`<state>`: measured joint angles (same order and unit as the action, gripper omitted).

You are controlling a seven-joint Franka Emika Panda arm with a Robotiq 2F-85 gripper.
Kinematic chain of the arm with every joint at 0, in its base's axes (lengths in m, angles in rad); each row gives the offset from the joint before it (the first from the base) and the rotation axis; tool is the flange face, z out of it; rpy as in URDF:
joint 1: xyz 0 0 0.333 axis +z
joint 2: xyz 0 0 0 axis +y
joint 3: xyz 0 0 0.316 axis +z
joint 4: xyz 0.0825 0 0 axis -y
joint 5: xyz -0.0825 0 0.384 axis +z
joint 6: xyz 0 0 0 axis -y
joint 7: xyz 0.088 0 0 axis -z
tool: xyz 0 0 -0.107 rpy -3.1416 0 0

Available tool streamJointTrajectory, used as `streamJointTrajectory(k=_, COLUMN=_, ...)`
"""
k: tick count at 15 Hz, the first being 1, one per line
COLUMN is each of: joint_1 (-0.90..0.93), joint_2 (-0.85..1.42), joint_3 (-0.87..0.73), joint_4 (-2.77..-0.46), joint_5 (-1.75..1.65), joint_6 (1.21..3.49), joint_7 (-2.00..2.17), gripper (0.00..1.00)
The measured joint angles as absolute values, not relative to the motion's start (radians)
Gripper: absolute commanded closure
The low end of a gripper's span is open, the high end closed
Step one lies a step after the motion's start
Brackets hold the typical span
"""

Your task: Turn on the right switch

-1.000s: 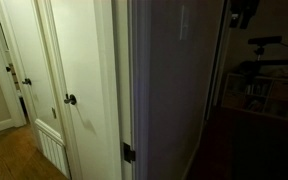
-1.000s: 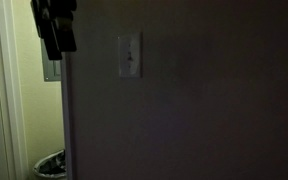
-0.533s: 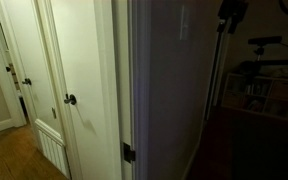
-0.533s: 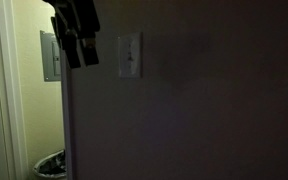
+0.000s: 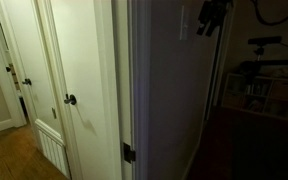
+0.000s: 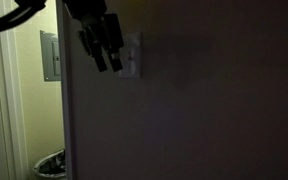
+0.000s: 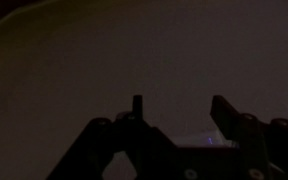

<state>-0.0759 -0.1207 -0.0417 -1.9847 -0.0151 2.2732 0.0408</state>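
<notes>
The white switch plate (image 6: 133,58) sits high on a dark wall; it also shows edge-on in an exterior view (image 5: 184,22). It has a single switch at its centre. My gripper (image 6: 106,62) hangs in front of the plate's left part, fingers pointing down and slightly apart, holding nothing. From the side it (image 5: 210,22) is close to the wall at plate height; I cannot tell whether it touches. In the wrist view the fingers (image 7: 179,105) stand apart before a dark blank surface.
White doors with dark round knobs (image 5: 71,99) stand past the wall's corner. A grey panel box (image 6: 50,55) is on the side wall, with a bin (image 6: 50,163) below. Shelves and clutter (image 5: 264,85) are behind the arm.
The gripper has moved across the wall from the corner towards the switch plate and a little lower; it now overlaps the plate's left side.
</notes>
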Motion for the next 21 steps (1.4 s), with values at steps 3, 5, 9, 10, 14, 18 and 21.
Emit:
streamJointTrajectory(k=3, joint_1=-0.076, joint_2=-0.112, joint_3=-0.042, joint_4=-1.976, joint_5=-0.015, joint_6=2.343, joint_7=0.041, gripper=0.79)
streamJointTrajectory(k=5, joint_1=-0.076, joint_2=-0.103, joint_3=-0.043, joint_4=-1.972, joint_5=-0.008, joint_6=2.372, joint_7=0.04, gripper=0.63)
streamJointTrajectory(k=9, joint_1=-0.076, joint_2=-0.073, joint_3=-0.044, joint_4=-1.96, joint_5=0.032, joint_6=2.408, joint_7=0.032, gripper=0.88)
streamJointTrajectory(k=10, joint_1=-0.076, joint_2=-0.064, joint_3=-0.044, joint_4=-1.956, joint_5=0.04, joint_6=2.417, joint_7=0.027, gripper=0.94)
streamJointTrajectory(k=14, joint_1=-0.076, joint_2=-0.032, joint_3=-0.044, joint_4=-1.929, joint_5=0.055, joint_6=2.454, joint_7=0.011, gripper=0.99)
streamJointTrajectory(k=18, joint_1=-0.076, joint_2=-0.018, joint_3=-0.044, joint_4=-1.91, joint_5=0.058, joint_6=2.469, joint_7=0.003, gripper=0.95)
streamJointTrajectory(k=21, joint_1=-0.077, joint_2=-0.018, joint_3=-0.046, joint_4=-1.91, joint_5=0.082, joint_6=2.469, joint_7=0.001, gripper=0.94)
